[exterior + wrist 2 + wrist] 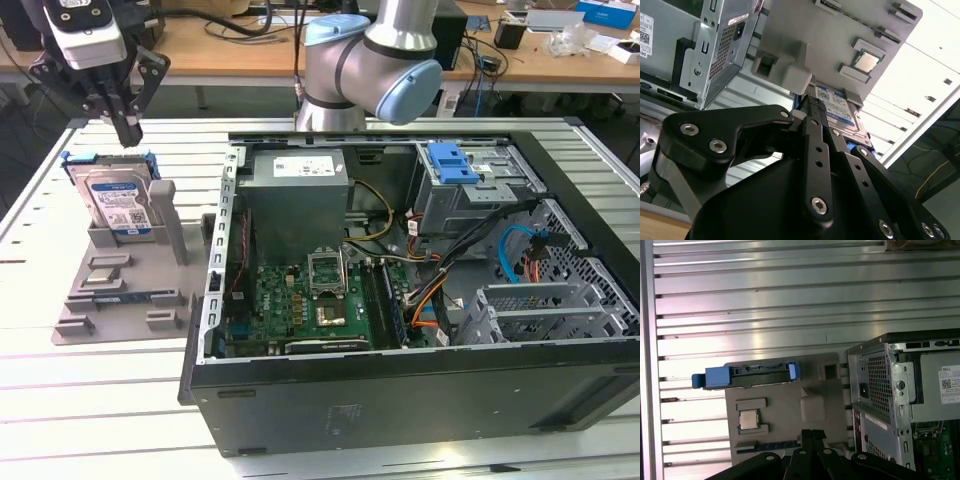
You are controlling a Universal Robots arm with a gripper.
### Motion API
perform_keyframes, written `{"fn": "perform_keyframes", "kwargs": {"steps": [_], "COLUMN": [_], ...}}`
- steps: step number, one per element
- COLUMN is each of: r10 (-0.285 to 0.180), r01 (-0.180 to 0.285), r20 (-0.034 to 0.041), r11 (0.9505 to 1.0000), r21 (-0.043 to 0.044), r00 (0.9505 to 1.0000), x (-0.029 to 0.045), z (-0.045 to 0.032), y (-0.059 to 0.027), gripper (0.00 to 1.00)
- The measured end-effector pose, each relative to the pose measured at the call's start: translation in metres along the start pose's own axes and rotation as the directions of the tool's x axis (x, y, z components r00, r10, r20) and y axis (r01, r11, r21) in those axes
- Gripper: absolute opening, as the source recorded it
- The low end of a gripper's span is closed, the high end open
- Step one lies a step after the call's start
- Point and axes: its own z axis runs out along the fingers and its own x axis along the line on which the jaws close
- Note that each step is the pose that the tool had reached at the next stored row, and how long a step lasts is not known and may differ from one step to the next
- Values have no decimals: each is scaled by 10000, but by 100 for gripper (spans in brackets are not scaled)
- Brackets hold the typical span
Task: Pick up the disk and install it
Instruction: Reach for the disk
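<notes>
Slatted metal table (100, 400), wooden desk (200, 55) behind

- In the exterior view, we are seeing bright, even light.
- In the first wrist view, we are catching white glare streaking the table slats (790, 305).
- In the second wrist view, we are seeing the gripper (812, 102) sitting in shadow.

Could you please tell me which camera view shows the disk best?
The exterior view: the disk stands upright in the grey holder, its labelled face and blue rails plain. The second wrist view shows part of its label past the gripper; the first wrist view shows its upper edge and rails.
</notes>
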Motion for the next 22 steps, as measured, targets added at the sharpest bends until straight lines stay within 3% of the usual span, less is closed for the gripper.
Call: {"fn": "perform_keyframes", "kwargs": {"steps": [9, 12, 13, 21, 22], "r10": [0, -1, 2, 2, 1], "r01": [0, 1, -2, -2, -1], "r20": [1, 0, 1, 1, 1], "r11": [10000, 10000, 10000, 10000, 10000], "r21": [-1, 0, 0, -1, 0], "r00": [10000, 10000, 10000, 10000, 10000], "x": [31, 47, 58, 530, 560], "z": [9, 20, 22, 22, 22], "y": [150, 345, 374, 370, 368], "gripper": [11, 11, 11, 11, 11]}}
